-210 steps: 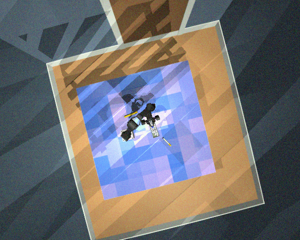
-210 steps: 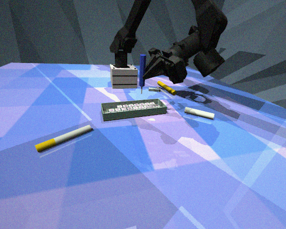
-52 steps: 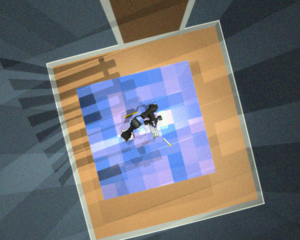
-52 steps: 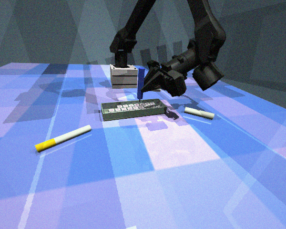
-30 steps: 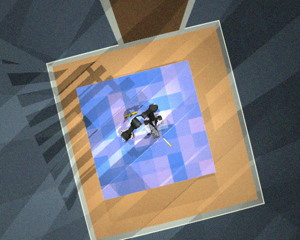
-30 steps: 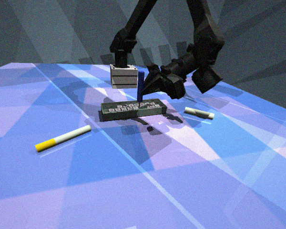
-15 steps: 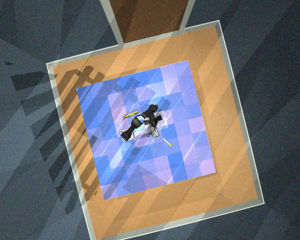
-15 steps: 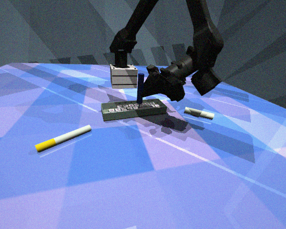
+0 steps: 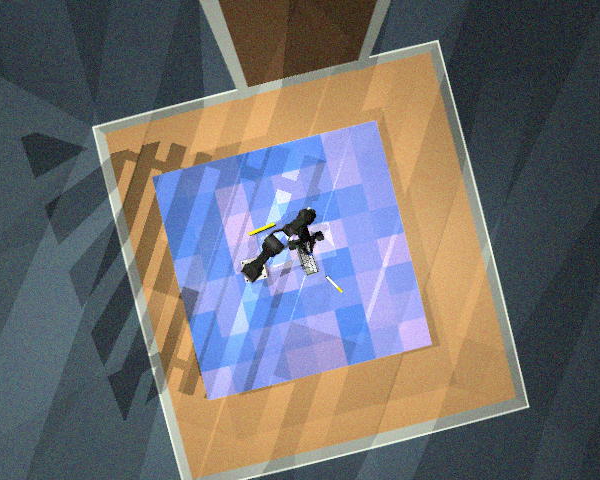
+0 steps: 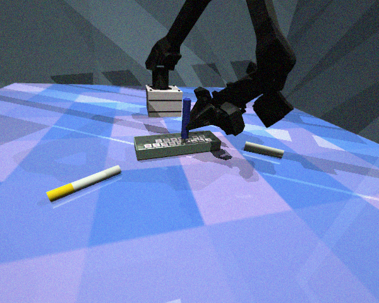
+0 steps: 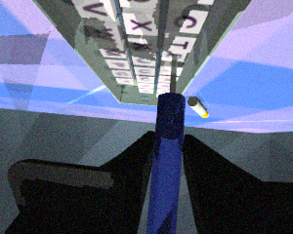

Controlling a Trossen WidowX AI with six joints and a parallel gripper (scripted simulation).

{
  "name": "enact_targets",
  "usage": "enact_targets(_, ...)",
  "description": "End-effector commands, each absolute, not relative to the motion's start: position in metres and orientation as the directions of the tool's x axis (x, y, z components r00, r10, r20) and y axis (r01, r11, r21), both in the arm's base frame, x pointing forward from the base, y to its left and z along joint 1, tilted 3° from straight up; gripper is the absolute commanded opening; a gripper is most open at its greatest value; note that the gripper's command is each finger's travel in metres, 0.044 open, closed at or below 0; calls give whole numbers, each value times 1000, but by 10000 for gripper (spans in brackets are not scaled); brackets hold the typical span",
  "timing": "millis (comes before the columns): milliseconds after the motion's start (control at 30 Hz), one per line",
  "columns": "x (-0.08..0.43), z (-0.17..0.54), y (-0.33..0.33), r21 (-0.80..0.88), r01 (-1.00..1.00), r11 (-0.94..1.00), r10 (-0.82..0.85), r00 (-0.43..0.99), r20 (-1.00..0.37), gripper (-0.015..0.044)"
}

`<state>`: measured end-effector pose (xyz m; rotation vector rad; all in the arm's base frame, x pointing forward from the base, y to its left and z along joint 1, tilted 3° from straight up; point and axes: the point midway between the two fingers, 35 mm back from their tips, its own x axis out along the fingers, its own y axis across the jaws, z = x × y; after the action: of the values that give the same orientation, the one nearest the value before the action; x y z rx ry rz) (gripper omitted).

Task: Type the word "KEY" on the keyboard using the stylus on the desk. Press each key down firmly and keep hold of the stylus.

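Observation:
My gripper [image 9: 307, 250] [image 10: 188, 126] [image 11: 168, 138] is shut on the blue stylus [image 10: 186, 112] [image 11: 166, 171], which stands nearly upright over the keyboard. The grey-green keyboard [image 9: 307, 264] [image 10: 180, 153] [image 11: 210, 39] has white keys in three rows. In the wrist view the thin tip [image 11: 174, 73] reaches to the T key [image 11: 180, 46], in the row with C. In the exterior view the tip meets the key area, but whether it presses a key cannot be told. Shadow darkens several letters.
A white cylinder with a yellow end [image 9: 334, 284] [image 10: 95, 177] [image 11: 198, 106] lies off the keyboard's far end. A white cylinder [image 10: 264, 149] lies right of the keyboard in the exterior view. A yellow bar [image 9: 262, 228] lies near the arm's white base [image 10: 164, 107].

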<state>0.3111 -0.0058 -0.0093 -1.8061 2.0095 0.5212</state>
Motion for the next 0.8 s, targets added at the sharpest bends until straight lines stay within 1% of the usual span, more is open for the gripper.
enact_targets(0,312,-8,-6,18,-995,97,-852,-92,-515,81)
enact_targets(300,312,29,-7,18,-995,97,-852,-92,-515,81)
enact_targets(500,312,25,-6,11,-995,102,-850,-93,-519,84)
enact_targets(667,312,25,-6,11,-995,102,-850,-93,-519,51)
enact_targets(733,311,26,-8,11,-995,102,-850,-93,-519,0)
enact_targets(767,310,26,-9,12,-995,102,-850,-93,-519,0)
